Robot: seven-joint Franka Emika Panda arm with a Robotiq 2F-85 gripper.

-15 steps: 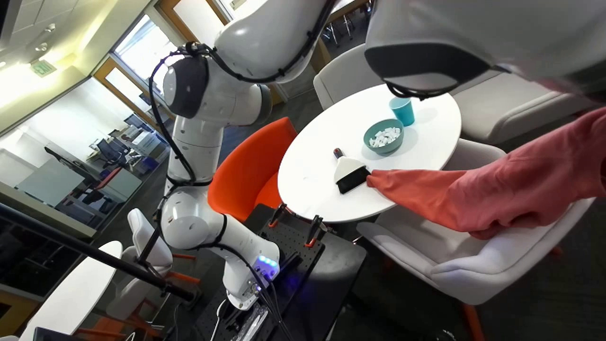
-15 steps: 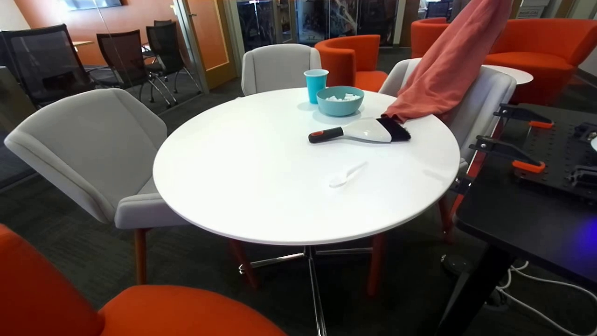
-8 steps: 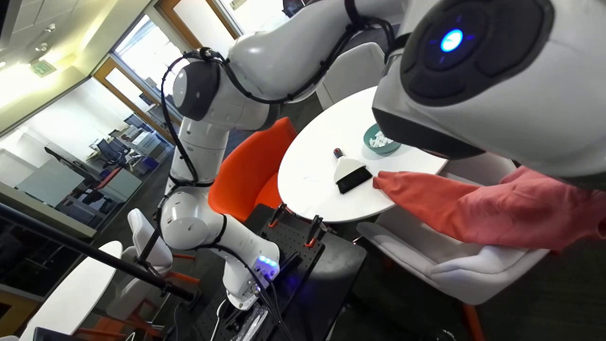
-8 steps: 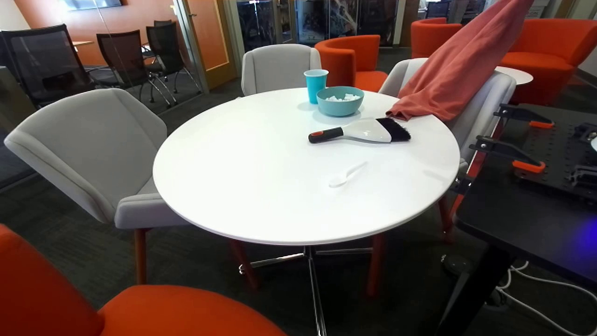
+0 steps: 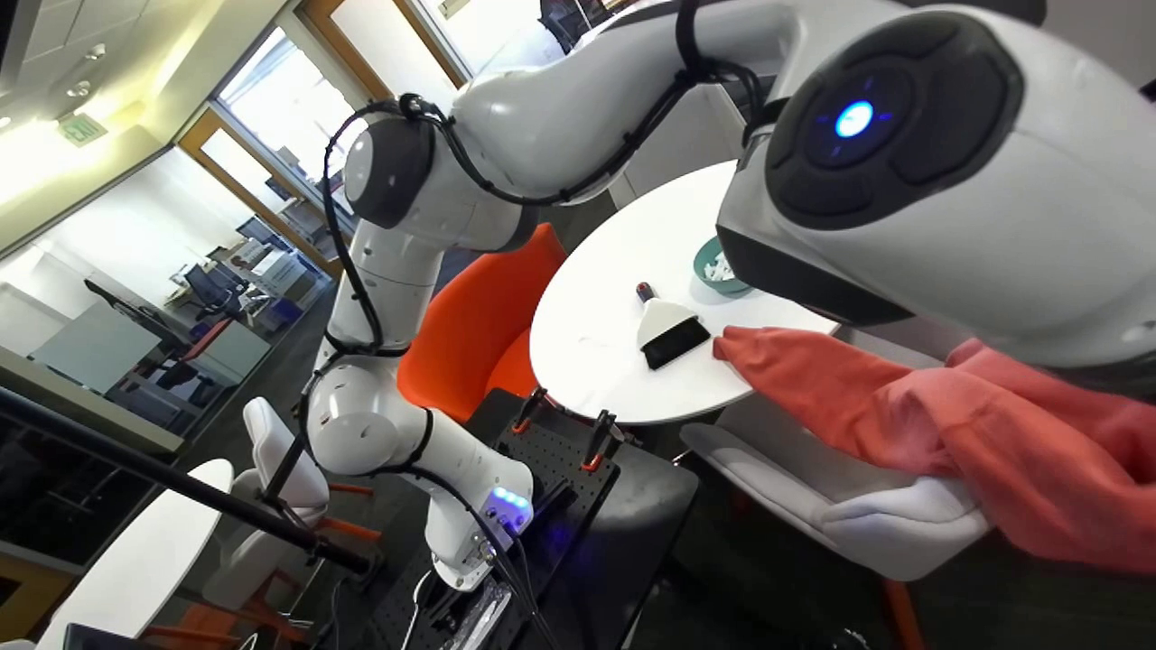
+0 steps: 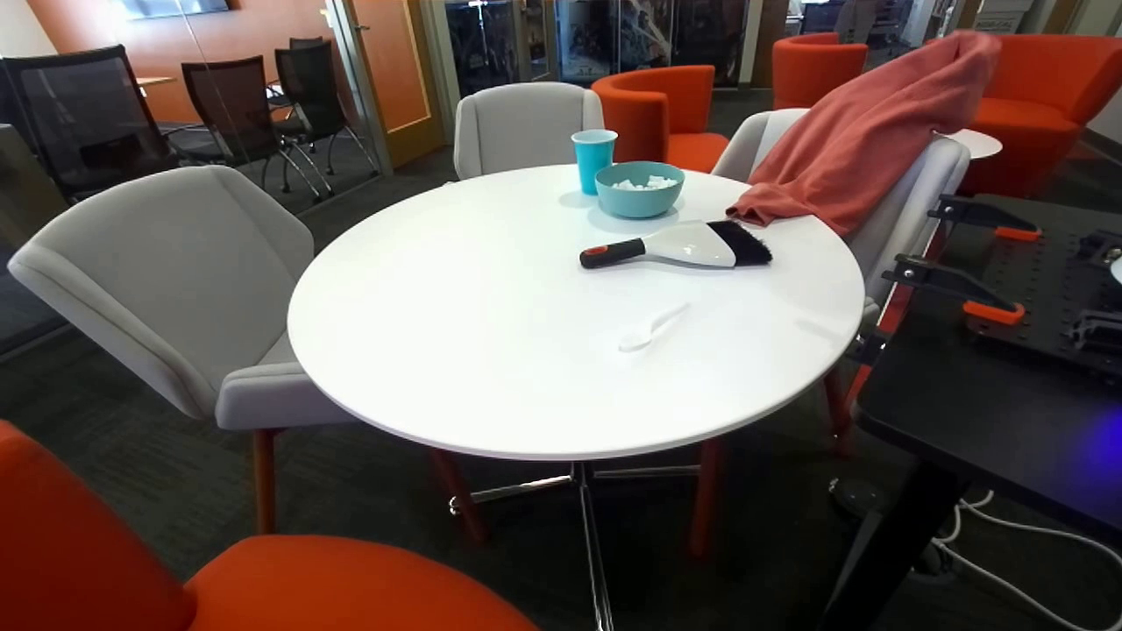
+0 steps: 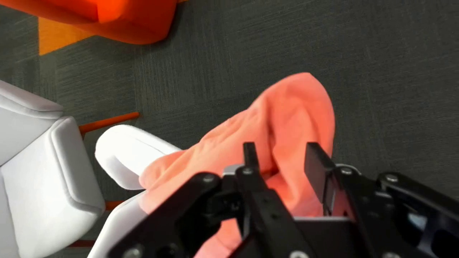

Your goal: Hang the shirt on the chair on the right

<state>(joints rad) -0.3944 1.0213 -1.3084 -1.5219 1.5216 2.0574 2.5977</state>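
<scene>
Broad floor (image 7: 380, 82) beyond edge of shirt (image 7: 258, 125)

You can read one sign (image 5: 82, 129): EXIT
In an exterior view, look near the ceiling's (image 5: 54, 43) edge: it carries EXIT in greenish capitals, tilted as you see it. In an exterior view, marks on the pale box (image 6: 1006, 19) far back are too small to make out.

Your salmon-red cloth shirt (image 6: 863, 140) dropped: upper end, out of frame before, now slumps over the grey upholstered chair (image 6: 916, 197), past the edge of the round white tabletop (image 6: 491, 350). Lower tip slid back from the black-and-white brush (image 6: 692, 244) toward that edge. Your white arm (image 5: 542, 126) shifted, hiding the turquoise tapered cup (image 6: 593, 165) in an exterior view.
</scene>
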